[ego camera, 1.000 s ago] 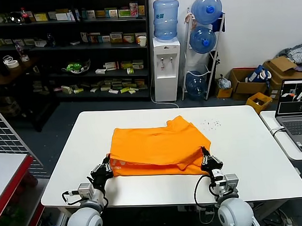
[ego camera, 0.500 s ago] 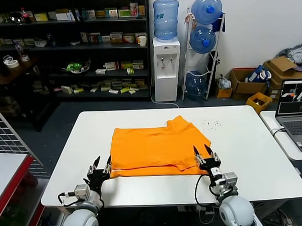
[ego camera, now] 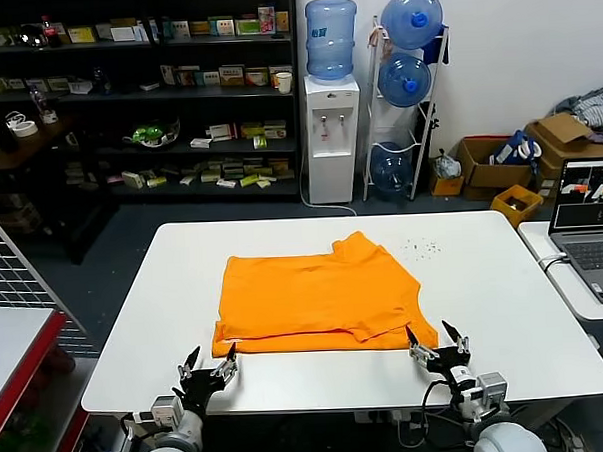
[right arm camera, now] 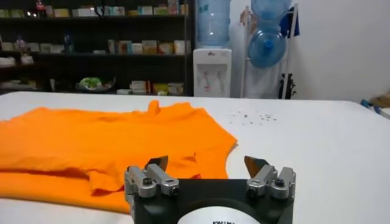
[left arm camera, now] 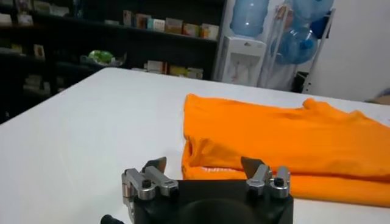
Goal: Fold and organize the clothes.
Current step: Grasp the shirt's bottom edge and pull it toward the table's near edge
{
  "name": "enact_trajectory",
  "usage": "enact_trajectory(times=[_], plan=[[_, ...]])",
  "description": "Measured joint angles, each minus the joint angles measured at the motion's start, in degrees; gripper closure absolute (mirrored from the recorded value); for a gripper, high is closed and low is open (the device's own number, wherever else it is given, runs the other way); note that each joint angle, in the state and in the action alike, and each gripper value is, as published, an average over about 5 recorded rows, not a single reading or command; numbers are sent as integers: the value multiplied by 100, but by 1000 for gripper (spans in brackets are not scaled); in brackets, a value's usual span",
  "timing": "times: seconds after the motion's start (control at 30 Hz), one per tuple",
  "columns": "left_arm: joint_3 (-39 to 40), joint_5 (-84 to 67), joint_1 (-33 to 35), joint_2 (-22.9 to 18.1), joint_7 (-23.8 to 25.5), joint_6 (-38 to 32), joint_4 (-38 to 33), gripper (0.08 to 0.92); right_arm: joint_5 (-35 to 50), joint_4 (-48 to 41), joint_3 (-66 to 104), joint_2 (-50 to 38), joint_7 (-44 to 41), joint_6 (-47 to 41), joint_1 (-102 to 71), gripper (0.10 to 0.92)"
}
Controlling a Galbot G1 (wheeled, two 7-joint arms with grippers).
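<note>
- An orange T-shirt (ego camera: 315, 297) lies folded on a white surface (ego camera: 484, 288), near the middle and toward the robot's edge.
- Its doubled front hem runs along the near side; one sleeve sticks up at the far edge.
- The left hand (ego camera: 210, 367) sits low at the near edge, just off the shirt's near left corner, fingers spread apart and holding nothing.
- The right hand (ego camera: 439, 342) sits just off the near right corner, fingers likewise spread apart and empty.
- Neither hand touches the cloth.
- A laptop (ego camera: 588, 223) stands on a side table to the right.
</note>
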Motion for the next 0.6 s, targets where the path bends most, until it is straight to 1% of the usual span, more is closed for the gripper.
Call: enact_trajectory(times=[0.13, 0.37, 0.5, 0.6], plan=[[-30, -32, -59, 15, 9, 10, 143, 177, 115, -52, -10, 1, -12, -119, 26, 211], [-46, -83, -137, 80, 34, 28, 300, 177, 239, -134, -52, 4, -28, -279, 92, 290], [-40, -104, -180, 92, 49, 29, 361, 178, 274, -170, -65, 1, -36, -335, 111, 385], [-21, -116, -215, 88, 67, 26, 397, 203, 292, -187, -67, -1, -40, -369, 114, 471]])
